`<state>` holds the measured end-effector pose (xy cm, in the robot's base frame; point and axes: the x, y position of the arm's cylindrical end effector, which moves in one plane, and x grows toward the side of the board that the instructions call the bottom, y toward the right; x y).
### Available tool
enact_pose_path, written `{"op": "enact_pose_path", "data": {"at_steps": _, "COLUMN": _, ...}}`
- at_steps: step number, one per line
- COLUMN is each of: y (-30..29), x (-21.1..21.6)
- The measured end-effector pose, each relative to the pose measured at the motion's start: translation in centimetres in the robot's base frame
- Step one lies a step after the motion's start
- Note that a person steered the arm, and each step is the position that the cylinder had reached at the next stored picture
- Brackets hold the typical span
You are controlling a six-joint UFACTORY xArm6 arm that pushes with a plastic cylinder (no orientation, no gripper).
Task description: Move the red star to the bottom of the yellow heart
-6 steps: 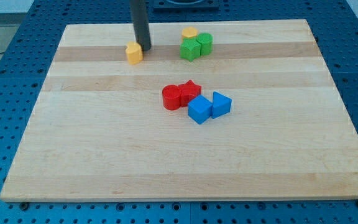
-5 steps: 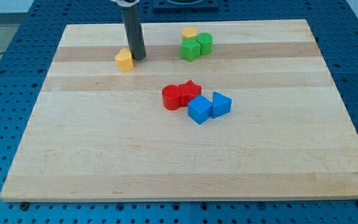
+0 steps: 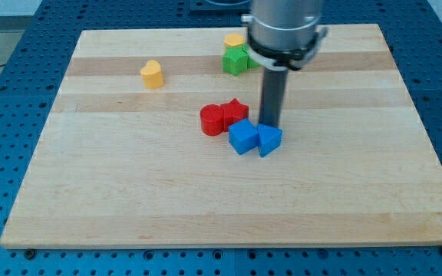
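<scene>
My tip (image 3: 270, 126) is down on the pale wooden counter (image 3: 129, 192) near its middle, touching the top edge of the blue wedge-like block (image 3: 268, 139). This tool is a plain straight dark rod, so it has nothing to spread or pinch with; it simply stands upright under the big grey arm housing (image 3: 282, 31).

Just left of that block, touching it, sits the blue cube-like block (image 3: 243, 137). Right above those, the red star block (image 3: 235, 113) lies a little toward the counter's top edge, pressed against the red cylinder block (image 3: 212, 120) on its left. My tip stands just to the right of the red star, close but apart.

The yellow heart block (image 3: 152, 73) is alone near the counter's top-left part, well apart from the red star.

Up by the top edge, a green block (image 3: 235, 60) of unclear shape shows with a yellow-orange block (image 3: 233, 40) just behind it; the arm housing hides whatever lies to their right.
</scene>
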<state>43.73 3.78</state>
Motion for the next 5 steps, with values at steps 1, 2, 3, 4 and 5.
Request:
{"op": "enact_pose_path", "data": {"at_steps": 1, "y": -7.1, "x": -2.4}}
{"op": "enact_pose_path", "data": {"at_steps": 2, "y": -13.7, "x": -5.2}}
{"op": "enact_pose_path", "data": {"at_steps": 3, "y": -13.0, "x": -6.1}}
{"op": "enact_pose_path", "data": {"at_steps": 4, "y": -13.0, "x": -9.2}}
{"op": "enact_pose_path", "data": {"at_steps": 5, "y": -11.1, "x": -7.7}}
